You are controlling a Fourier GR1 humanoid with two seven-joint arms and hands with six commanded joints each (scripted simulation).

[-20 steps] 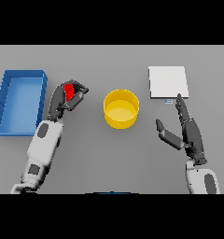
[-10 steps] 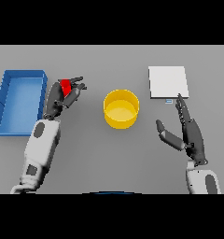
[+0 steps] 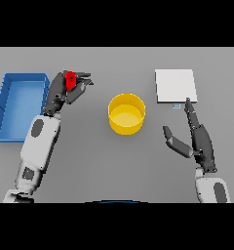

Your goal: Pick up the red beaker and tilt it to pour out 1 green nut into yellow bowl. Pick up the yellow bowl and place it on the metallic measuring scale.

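In the head view my left hand is shut on the small red beaker, held above the table to the left of the yellow bowl. The beaker is mostly covered by my fingers; its contents are hidden. The bowl stands upright at the table's middle and looks empty. The metallic measuring scale is a flat square plate at the far right. My right hand hovers open below the scale and right of the bowl, its fingers straight and pointing toward the scale.
A blue bin lies at the left edge, just beside my left forearm.
My left hand has carried the red beaker upward. The right hand has barely moved.
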